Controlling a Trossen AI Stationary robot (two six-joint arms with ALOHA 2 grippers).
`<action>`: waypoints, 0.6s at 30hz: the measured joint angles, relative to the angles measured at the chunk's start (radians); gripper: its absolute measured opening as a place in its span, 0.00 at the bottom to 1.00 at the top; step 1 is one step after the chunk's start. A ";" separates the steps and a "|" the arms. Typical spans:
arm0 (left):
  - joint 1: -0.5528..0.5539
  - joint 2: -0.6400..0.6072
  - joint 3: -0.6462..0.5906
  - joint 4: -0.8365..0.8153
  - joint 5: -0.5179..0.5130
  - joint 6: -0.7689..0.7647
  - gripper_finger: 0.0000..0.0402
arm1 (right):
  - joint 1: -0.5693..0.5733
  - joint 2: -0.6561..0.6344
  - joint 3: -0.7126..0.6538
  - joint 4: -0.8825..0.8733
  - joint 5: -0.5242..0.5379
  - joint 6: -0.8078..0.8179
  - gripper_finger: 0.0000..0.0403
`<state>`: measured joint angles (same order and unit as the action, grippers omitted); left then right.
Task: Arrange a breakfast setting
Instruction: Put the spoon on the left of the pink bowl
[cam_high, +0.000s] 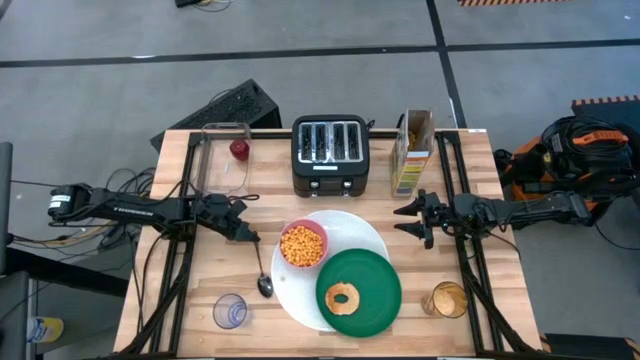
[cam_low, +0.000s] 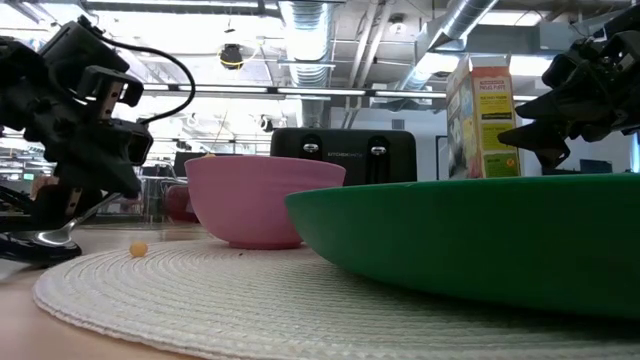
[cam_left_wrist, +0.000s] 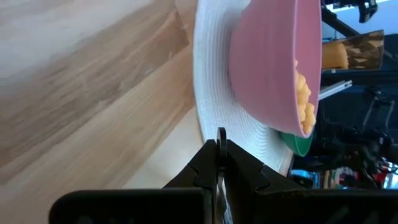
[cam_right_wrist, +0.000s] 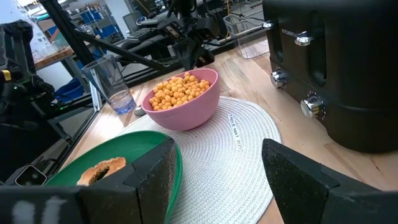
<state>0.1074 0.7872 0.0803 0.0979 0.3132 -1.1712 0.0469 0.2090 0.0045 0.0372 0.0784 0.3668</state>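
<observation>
A big white round place mat holds a pink bowl (cam_high: 303, 245) of orange cereal (cam_right_wrist: 180, 90). A smaller green plate (cam_high: 375, 290) overlaps it and carries a ring bagel (cam_high: 343, 297). A metal spoon (cam_high: 262, 275) lies left of the white place mat. My left gripper (cam_high: 243, 230) is shut on the spoon's handle. My right gripper (cam_high: 402, 220) is open and empty, to the right of the white place mat. A small red fruit (cam_high: 239, 149) sits in the clear container (cam_high: 212, 165) at the far left. My left gripper pinches the free end of the spoon's handle (cam_left_wrist: 221, 140) between its two shut fingers, which slant down from the table's left. The spoon's bowl (cam_low: 52, 238) rests on the table, and the handle rises at a tilt to the fingers.
A black toaster (cam_high: 330, 155) and a cereal box (cam_high: 413, 150) stand at the far side. An empty clear glass (cam_high: 230, 311) stands near left, and a glass of orange drink (cam_high: 448, 299) near right. One loose cereal piece (cam_low: 138, 249) lies on the white place mat.
</observation>
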 joint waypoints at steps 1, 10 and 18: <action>0.000 0.000 0.000 -0.004 -0.007 0.004 0.01 | 0.000 0.000 0.000 0.000 0.000 0.000 0.65; 0.000 0.000 0.000 0.019 0.002 -0.027 0.01 | 0.000 0.000 0.000 0.000 0.000 0.000 0.65; 0.000 0.021 0.000 0.021 -0.048 -0.011 0.01 | 0.000 0.000 0.000 0.000 0.000 0.000 0.65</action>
<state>0.1070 0.8081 0.0803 0.1190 0.2653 -1.1817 0.0471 0.2092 0.0044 0.0372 0.0784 0.3668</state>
